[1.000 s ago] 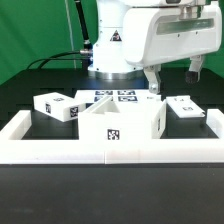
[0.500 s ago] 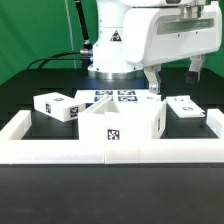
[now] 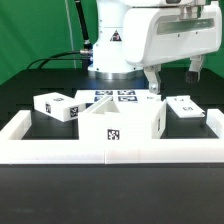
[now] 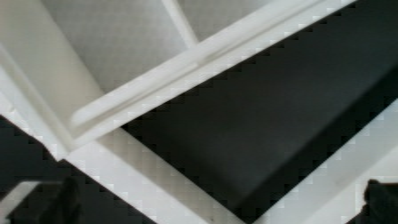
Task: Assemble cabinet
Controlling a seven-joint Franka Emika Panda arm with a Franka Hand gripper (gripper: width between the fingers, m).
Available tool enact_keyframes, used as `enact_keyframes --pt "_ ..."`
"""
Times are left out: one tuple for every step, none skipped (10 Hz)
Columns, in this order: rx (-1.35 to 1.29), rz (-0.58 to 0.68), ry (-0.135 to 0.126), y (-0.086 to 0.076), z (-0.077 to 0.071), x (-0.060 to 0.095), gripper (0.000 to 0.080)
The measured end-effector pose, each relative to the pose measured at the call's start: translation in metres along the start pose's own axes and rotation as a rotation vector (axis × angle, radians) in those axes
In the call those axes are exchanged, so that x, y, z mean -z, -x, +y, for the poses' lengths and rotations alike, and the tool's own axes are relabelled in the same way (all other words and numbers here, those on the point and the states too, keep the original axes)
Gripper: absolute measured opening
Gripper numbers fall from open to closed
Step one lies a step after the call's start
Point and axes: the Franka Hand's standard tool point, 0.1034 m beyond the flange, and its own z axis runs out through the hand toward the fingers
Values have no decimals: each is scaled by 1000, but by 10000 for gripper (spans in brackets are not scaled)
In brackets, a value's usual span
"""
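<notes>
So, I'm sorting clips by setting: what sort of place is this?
Probably a robotics lab test bench: a robot arm stands on a black table fenced by a low white rail, a green curtain hangs behind, and the marker board lies among tagged white cabinet parts.

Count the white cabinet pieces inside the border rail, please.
3. A tagged block at the exterior view's left, the open box-shaped body in the middle by the front rail, and a flat panel at the exterior view's right. Smaller pieces may be hidden behind the body.
</notes>
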Motion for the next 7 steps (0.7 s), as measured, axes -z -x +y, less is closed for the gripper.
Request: enact_keyframes --pt "3 -2 -1 2 0 -1 798" --pt "85 20 16 11 -1 -4 798" --pt "159 17 14 25 -9 -10 798" --pt "231 -8 -4 32 -13 -13 798" --pt "281 -28 -9 37 -12 -18 798" --pt "268 -25 -9 36 -12 -17 798" --pt "269 -25 -9 36 -12 -18 798"
